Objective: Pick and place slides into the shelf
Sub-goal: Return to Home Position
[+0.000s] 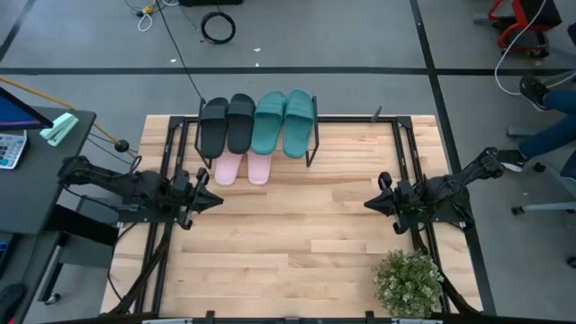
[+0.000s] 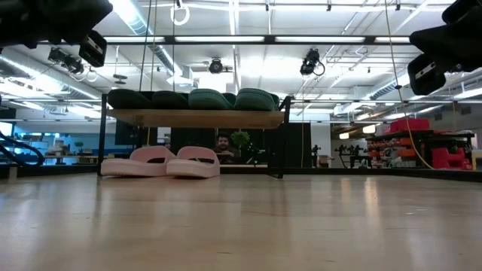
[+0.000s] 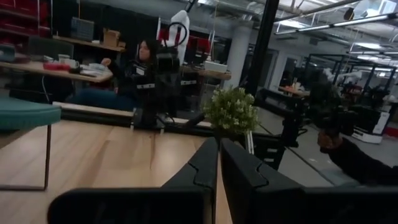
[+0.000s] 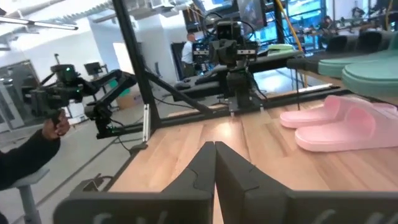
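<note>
The shelf point(image 2: 199, 118) at the surface's point(image 1: 297, 238) far edge holds black slides point(image 1: 227, 124) and teal slides point(image 1: 283, 121) on top, pink slides point(image 1: 243, 167) underneath. The left claw point(image 1: 216, 200) and right claw point(image 1: 369, 205), near opposite side edges, are closed and empty.

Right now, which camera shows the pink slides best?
The low view: both pink slides lie side by side beneath the shelf. High view shows only their protruding ends; right wrist sees them partly; left wrist not at all.
</note>
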Available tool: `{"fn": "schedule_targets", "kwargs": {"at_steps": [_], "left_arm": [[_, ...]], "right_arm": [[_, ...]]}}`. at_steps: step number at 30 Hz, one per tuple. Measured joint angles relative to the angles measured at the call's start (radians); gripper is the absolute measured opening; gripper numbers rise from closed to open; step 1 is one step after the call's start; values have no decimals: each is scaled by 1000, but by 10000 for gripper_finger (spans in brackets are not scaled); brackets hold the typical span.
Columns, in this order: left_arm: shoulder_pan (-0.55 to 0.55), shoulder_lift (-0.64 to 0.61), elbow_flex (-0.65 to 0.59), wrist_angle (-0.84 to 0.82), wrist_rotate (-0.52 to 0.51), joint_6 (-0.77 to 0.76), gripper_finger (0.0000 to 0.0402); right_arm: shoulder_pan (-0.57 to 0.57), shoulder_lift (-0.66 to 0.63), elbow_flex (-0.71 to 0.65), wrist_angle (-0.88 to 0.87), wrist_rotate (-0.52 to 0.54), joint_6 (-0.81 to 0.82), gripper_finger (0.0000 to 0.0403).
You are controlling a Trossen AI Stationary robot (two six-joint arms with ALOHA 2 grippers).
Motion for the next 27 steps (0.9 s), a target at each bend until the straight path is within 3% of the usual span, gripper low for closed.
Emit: {"fn": "schedule_targets", "kwargs": {"at_steps": [27], "left_arm": [[-2,0,0,-97,-4,-52,30]], "right_arm": [[0,6,14,-32,6,-31,14]]}}
